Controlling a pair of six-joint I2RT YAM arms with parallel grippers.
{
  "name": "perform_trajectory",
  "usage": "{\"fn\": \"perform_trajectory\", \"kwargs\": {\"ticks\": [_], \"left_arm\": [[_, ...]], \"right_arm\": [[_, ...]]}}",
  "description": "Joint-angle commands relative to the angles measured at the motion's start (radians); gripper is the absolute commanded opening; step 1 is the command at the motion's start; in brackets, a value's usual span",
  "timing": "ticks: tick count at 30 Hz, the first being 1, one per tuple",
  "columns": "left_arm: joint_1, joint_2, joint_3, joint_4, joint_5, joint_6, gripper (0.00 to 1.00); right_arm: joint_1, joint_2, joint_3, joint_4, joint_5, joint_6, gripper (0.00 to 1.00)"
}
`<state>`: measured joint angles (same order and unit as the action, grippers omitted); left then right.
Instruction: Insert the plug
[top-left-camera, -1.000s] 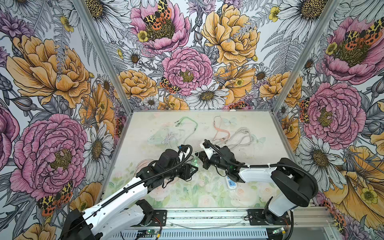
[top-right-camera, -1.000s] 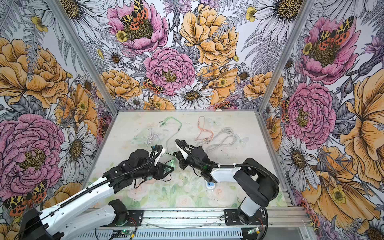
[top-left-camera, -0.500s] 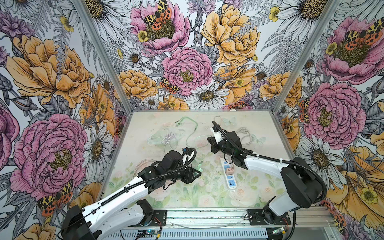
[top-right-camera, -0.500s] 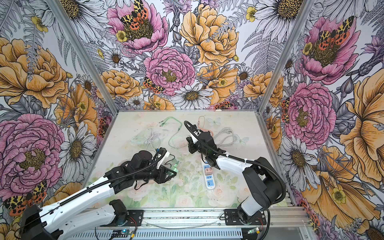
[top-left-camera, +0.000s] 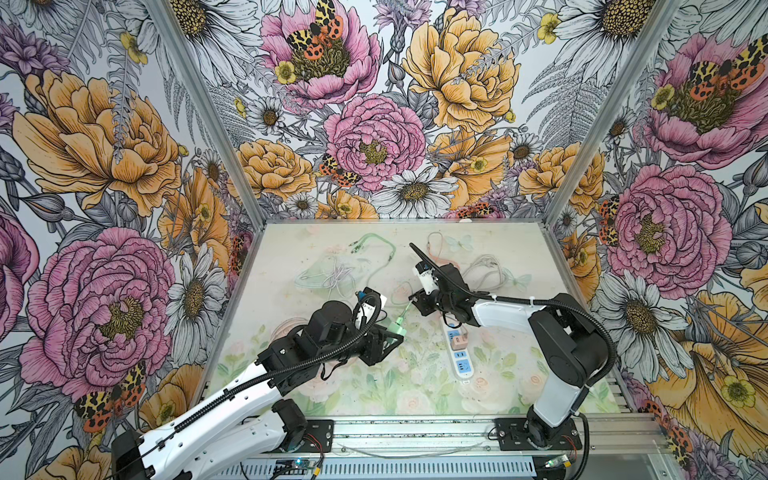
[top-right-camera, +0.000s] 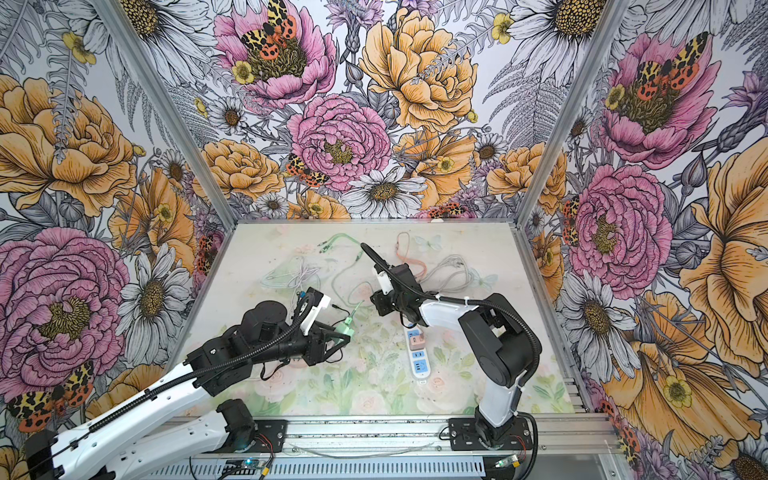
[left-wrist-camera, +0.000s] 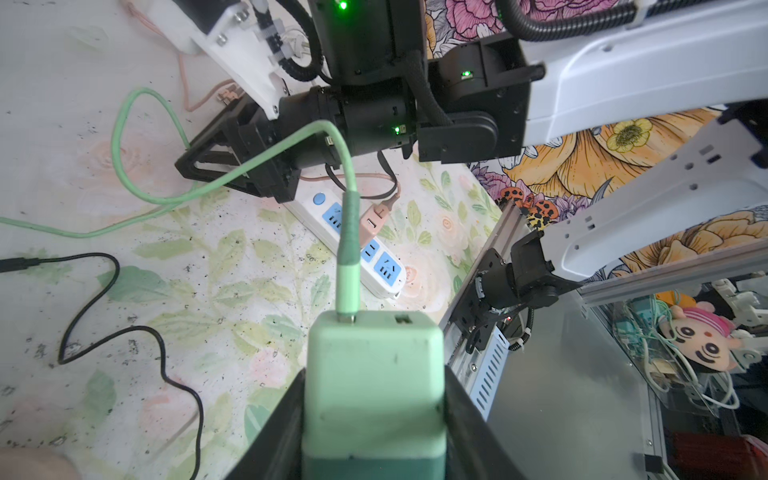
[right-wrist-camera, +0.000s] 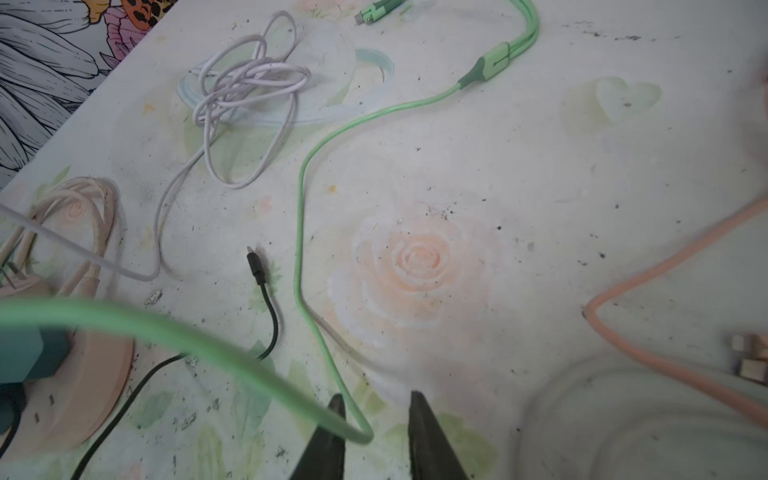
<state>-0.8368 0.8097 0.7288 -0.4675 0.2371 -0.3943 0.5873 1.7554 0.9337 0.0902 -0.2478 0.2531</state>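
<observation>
My right gripper (right-wrist-camera: 376, 399) had drawn back and loosened, the green cable (right-wrist-camera: 298, 216) slack between its parted jaws. That uncovered the power strip (top-left-camera: 460, 357); my left gripper (top-left-camera: 388, 337) still clenched the green charger (left-wrist-camera: 374, 374) near it.

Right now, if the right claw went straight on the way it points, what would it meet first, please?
Most likely the green cable, whose bend lies between the open right claw's tips. Past that, only the table shows ahead, though depth is hard to judge from the wrist view.
</observation>
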Motion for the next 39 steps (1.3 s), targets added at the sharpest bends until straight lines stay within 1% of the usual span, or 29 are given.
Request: {"fn": "perform_trajectory", "kwargs": {"ticks": [1, 4, 8, 13, 15, 18, 24, 28, 34, 39], "left_arm": [[0.018, -0.002, 0.023, 0.032, -0.110, 0.030, 0.37], [0.025, 0.007, 0.026, 0.060, -0.162, 0.044, 0.37], [0.032, 0.037, 0.042, 0.067, -0.219, 0.068, 0.37], [0.025, 0.076, 0.050, 0.079, -0.263, 0.112, 0.38], [0.021, 0.087, 0.051, 0.081, -0.259, 0.132, 0.38], [0.018, 0.096, 0.057, 0.081, -0.251, 0.153, 0.37], [-0.002, 0.101, 0.062, 0.081, -0.275, 0.190, 0.37], [-0.042, 0.112, 0.058, 0.098, -0.288, 0.229, 0.37], [-0.094, 0.154, 0.067, 0.107, -0.309, 0.286, 0.37], [-0.107, 0.185, 0.076, 0.105, -0.334, 0.321, 0.37]], "right_arm": [[-0.011, -0.081, -0.012, -0.069, -0.027, 0.008, 0.34], [-0.021, -0.149, -0.010, -0.156, 0.004, 0.026, 0.40], [-0.044, -0.241, -0.033, -0.202, -0.039, 0.068, 0.45], [-0.058, -0.333, -0.021, -0.306, -0.117, 0.069, 0.47], [-0.064, -0.372, -0.020, -0.337, -0.175, 0.068, 0.48], [-0.073, -0.428, -0.028, -0.367, -0.253, 0.074, 0.48], [-0.077, -0.534, -0.058, -0.394, -0.343, 0.085, 0.53], [-0.080, -0.553, -0.067, -0.393, -0.385, 0.095, 0.53], [-0.080, -0.529, -0.055, -0.391, -0.450, 0.116, 0.52], [-0.080, -0.539, -0.059, -0.392, -0.497, 0.107, 0.52]]}}
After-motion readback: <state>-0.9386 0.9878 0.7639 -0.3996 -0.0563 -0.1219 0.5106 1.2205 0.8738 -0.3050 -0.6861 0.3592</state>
